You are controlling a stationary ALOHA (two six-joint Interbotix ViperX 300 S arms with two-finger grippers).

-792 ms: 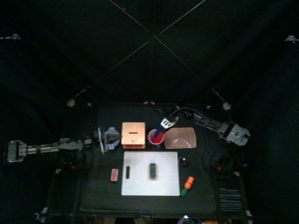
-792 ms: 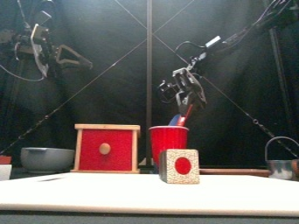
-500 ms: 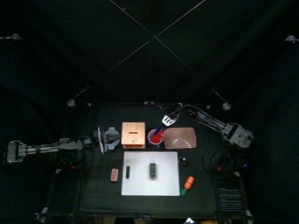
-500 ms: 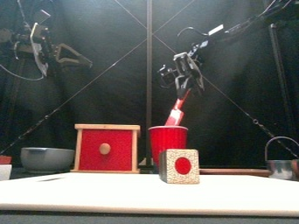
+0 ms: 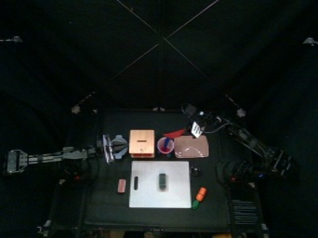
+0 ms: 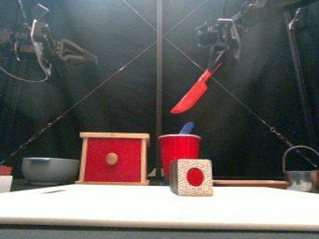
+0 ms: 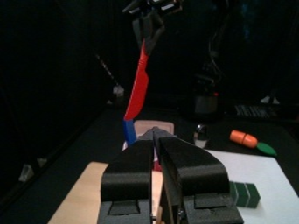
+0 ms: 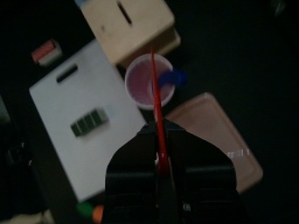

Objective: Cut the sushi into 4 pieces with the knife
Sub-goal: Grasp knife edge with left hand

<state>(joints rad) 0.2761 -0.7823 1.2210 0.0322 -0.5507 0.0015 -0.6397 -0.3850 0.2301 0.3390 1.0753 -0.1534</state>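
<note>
While your right pincer (image 6: 221, 56) pinches the red knife (image 6: 193, 91) high over the red cup (image 6: 180, 154) | sushi roll (image 5: 163, 178) lies on white board (image 5: 143, 193) | advise: carry blade across, lower it square to the roll.

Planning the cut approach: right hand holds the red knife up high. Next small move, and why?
Probably carry the right hand toward the table's front, over the sushi roll on the white cutting board. The red knife hangs clear above the red cup, tip down, and the roll lies in one piece, well away from the blade.
</note>
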